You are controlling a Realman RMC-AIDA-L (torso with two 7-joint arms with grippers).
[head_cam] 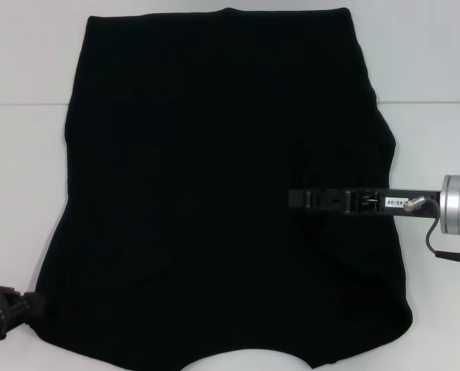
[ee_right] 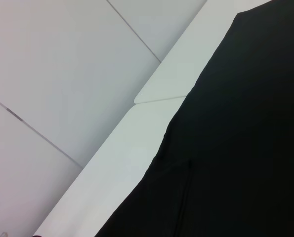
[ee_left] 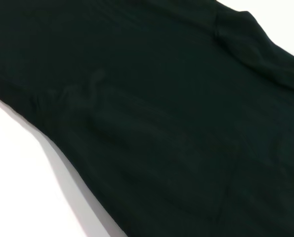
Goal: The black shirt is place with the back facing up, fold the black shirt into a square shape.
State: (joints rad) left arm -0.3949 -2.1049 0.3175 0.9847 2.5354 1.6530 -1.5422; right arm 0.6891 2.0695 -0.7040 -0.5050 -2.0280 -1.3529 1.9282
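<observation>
The black shirt (head_cam: 214, 154) lies spread flat on the white table (head_cam: 21, 193), plain side up, and covers most of the head view. Its right sleeve looks folded inward onto the body. My right gripper (head_cam: 295, 199) reaches in from the right and hovers low over the shirt's right half, dark against the dark cloth. My left gripper (head_cam: 25, 308) sits at the shirt's near left corner, touching its edge. The left wrist view shows wrinkled black shirt (ee_left: 161, 98) with a folded edge. In the right wrist view the black shirt (ee_right: 245, 148) has its side edge on the table.
White table (ee_left: 28, 187) shows on both sides of the shirt. A seam (head_cam: 21, 104) crosses the table farther back. Beyond the table edge (ee_right: 137, 138), the right wrist view shows grey floor tiles (ee_right: 63, 64).
</observation>
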